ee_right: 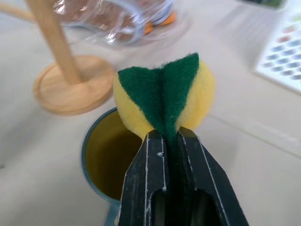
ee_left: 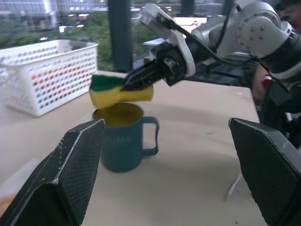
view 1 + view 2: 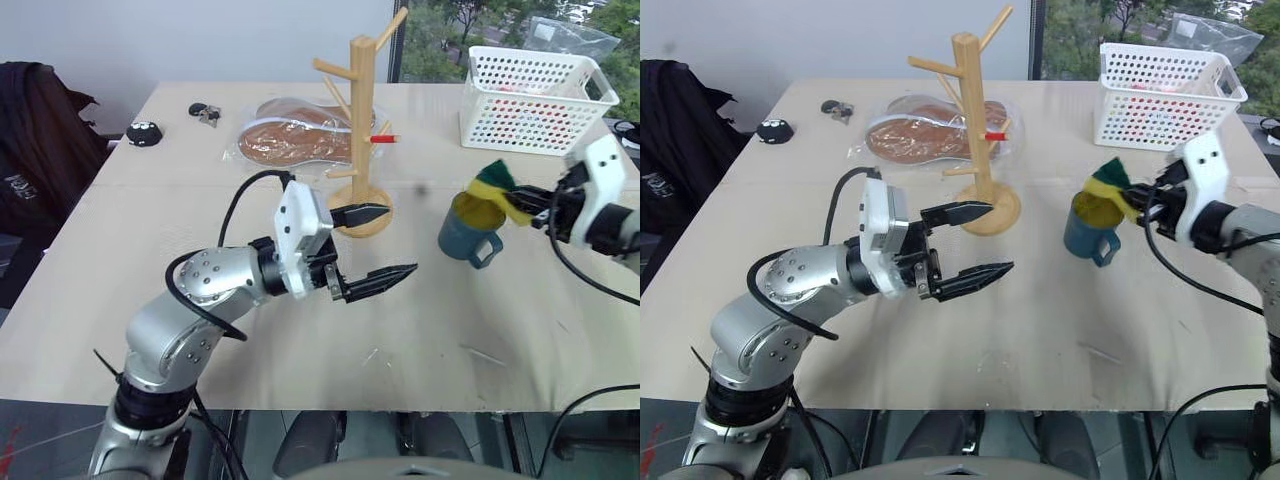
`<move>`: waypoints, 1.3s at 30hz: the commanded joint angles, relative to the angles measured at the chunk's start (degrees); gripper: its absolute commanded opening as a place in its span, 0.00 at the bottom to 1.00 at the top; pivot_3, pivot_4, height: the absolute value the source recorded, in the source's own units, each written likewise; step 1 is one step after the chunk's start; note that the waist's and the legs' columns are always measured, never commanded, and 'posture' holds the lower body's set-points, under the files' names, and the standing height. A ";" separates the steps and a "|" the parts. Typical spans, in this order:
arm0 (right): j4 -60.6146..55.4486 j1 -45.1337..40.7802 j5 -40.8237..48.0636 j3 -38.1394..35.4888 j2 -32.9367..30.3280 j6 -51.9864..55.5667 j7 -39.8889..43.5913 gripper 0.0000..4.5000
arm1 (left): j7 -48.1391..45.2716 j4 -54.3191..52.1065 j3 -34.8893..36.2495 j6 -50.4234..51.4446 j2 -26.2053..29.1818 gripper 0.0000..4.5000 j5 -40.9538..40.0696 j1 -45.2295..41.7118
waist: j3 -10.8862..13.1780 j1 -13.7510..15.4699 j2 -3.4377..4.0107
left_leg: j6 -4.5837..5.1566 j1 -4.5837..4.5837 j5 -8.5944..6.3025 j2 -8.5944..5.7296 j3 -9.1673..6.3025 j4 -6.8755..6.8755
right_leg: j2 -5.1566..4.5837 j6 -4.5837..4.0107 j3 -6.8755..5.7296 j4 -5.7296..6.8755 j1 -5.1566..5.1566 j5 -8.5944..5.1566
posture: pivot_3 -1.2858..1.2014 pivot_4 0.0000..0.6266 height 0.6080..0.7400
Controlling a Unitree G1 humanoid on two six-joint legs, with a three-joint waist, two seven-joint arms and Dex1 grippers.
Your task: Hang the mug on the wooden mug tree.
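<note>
The left gripper hovers wide open and empty before the wooden mug tree, seemingly waiting, while the mug stands upright on the table as the right gripper pinches the sponge above it, clearing the mug.

No legible text anywhere.

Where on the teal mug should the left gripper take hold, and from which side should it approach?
Probably the rim and wall, not the handle. The mug stands upright on the table with its loop handle turned toward the robot; that loop must stay free for a peg of the wooden mug tree. The open left gripper could come from the tree side, once the right gripper clears the sponge above the opening.
</note>
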 commanded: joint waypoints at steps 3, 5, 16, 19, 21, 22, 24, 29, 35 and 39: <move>0.11 11.12 -4.03 -12.89 -1.10 -2.03 -2.78 0.02 | -3.68 3.21 -3.80 -0.38 -1.86 0.97 -0.32 -2.96 | -0.01 -0.28 0.02 | 0.01 0.01 0.00 0.00 0.06 0.01 | -0.01 0.00 0.05 0.03 0.00 0.00 | 0.52 0.24 1.00; 1.75 15.31 -6.04 -14.41 -0.01 -4.68 -3.03 0.02 | -4.35 3.49 -6.75 -0.36 -1.59 0.97 1.75 -2.06 | -0.01 -0.63 0.02 | 0.01 0.06 0.00 0.01 0.12 0.00 | 0.01 0.01 0.11 0.07 0.00 0.00 | 0.52 0.24 1.00; 11.42 25.76 -14.79 -14.74 7.23 -24.20 -3.53 0.15 | -7.19 11.25 -14.37 -3.81 -2.77 0.97 12.51 -5.01 | -0.02 -1.13 0.04 | 0.10 0.37 0.00 0.08 0.55 0.09 | 0.20 0.06 0.65 0.21 0.14 0.03 | 0.52 0.24 1.00; 11.74 26.99 -14.12 -16.30 6.71 -23.34 -2.89 0.41 | -7.85 11.24 -12.60 -3.17 -3.66 0.97 10.90 -6.55 | -0.02 -1.21 0.03 | 0.05 0.38 0.03 0.08 0.54 0.09 | 0.20 0.07 0.66 0.22 0.14 0.04 | 0.52 0.24 1.00; 11.00 27.57 -13.34 -17.84 6.44 -22.99 -2.61 0.62 | -8.23 11.04 -11.82 -2.69 -4.23 0.97 9.86 -7.33 | -0.02 -1.20 0.05 | 0.04 0.37 0.03 0.10 0.50 0.08 | 0.20 0.07 0.62 0.22 0.13 0.03 | 0.52 0.24 1.00; 10.43 27.81 -12.83 -18.96 6.12 -22.55 -2.52 0.73 | -8.29 10.92 -11.39 -2.19 -4.74 0.97 9.08 -7.89 | -0.03 -1.19 0.06 | 0.04 0.36 0.03 0.11 0.50 0.08 | 0.20 0.07 0.62 0.22 0.12 0.03 | 0.52 0.24 1.00; 9.66 28.01 -12.35 -20.60 5.59 -22.32 -2.57 0.93 | -8.42 10.79 -11.10 -1.66 -5.29 0.97 8.55 -8.40 | -0.03 -1.13 0.06 | 0.04 0.34 0.03 0.10 0.50 0.07 | 0.18 0.07 0.62 0.21 0.12 0.03 | 0.52 0.24 1.00; 7.64 27.10 -10.25 -23.54 4.08 -21.71 -1.58 0.98 | -8.92 11.05 -12.02 -2.69 -5.67 0.97 9.44 -7.23 | -0.03 -1.12 0.05 | 0.06 0.35 0.02 0.08 0.52 0.08 | 0.18 0.08 0.65 0.20 0.13 0.03 | 0.52 0.24 1.00; -5.54 25.94 -1.12 -17.34 6.38 -13.59 -1.25 0.98 | -8.86 10.80 -12.38 -5.57 -5.77 0.97 11.03 -3.29 | -0.04 -1.63 0.06 | 0.09 0.36 0.00 0.11 0.51 0.08 | 0.20 0.08 0.66 0.24 0.12 0.03 | 0.52 0.24 1.00; -13.11 25.18 -0.14 -8.77 12.50 -11.13 -6.60 0.98 | -8.19 9.84 -10.89 -7.34 -4.89 0.97 11.74 0.80 | -0.05 -1.84 0.02 | 0.12 0.39 -0.02 0.16 0.46 0.08 | 0.20 0.07 0.63 0.29 0.12 0.03 | 0.52 0.24 1.00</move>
